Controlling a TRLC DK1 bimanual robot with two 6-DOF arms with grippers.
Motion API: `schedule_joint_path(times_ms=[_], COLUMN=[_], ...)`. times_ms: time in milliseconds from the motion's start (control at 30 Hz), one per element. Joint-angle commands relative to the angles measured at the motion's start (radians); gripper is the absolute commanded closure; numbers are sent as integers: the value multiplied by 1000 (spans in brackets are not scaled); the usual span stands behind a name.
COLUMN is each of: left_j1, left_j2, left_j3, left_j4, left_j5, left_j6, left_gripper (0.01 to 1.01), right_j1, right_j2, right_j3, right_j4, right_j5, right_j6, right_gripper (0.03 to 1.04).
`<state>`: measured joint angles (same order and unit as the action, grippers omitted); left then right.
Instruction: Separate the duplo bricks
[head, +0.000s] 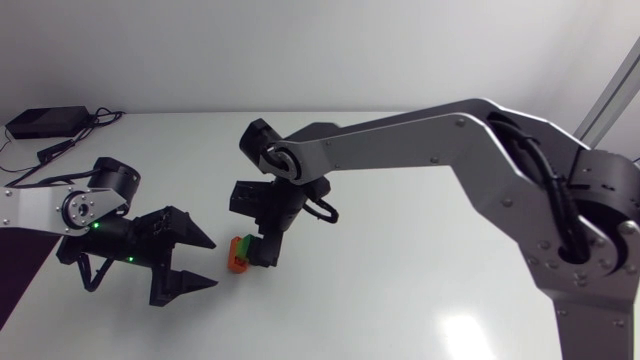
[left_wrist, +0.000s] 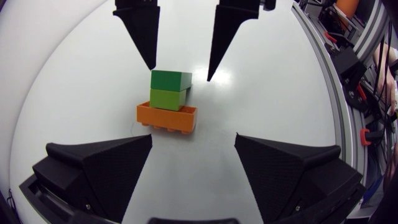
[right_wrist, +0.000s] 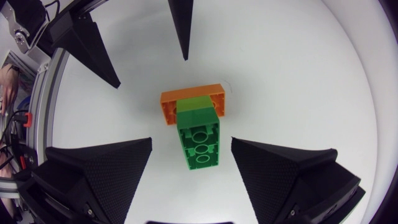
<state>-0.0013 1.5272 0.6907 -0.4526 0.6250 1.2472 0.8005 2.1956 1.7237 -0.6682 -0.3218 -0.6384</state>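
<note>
- While R gripper (left_wrist: 180, 73) and L gripper (head: 214, 263) gape wide, nothing held, brick stack (left_wrist: 168, 99) lies btwn them.
- R tips flank dark green brick (left_wrist: 171, 79); orange brick (left_wrist: 166, 117) faces L.

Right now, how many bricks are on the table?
3, joined in one stack: the orange brick at one end, the light green brick in the middle, the dark green brick at the other end. No others show from either side.
</note>
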Motion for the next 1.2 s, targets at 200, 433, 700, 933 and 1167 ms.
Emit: schedule_joint_path(times_ms=[200,433,700,933,1167], left_j1=[15,15,12,34,-17], left_j2=[11,13,11,-56,-354], left_j3=[29,35,38,20,-143], left_j4=[-24,-28,-37,-57,183], left_j5=[18,24,27,78,1], left_j6=[64,66,64,60,-115], left_gripper=[102,102,102,118,118], right_j1=[19,29,39,17,-60], right_j2=[85,93,89,1,-197], right_j3=[109,97,82,37,-52], right_j4=[-77,-105,-107,-105,-157], right_j5=[7,-3,-14,-59,-138], right_j6=[-38,-58,-50,22,129], right_gripper=[298,715,811,821,818])
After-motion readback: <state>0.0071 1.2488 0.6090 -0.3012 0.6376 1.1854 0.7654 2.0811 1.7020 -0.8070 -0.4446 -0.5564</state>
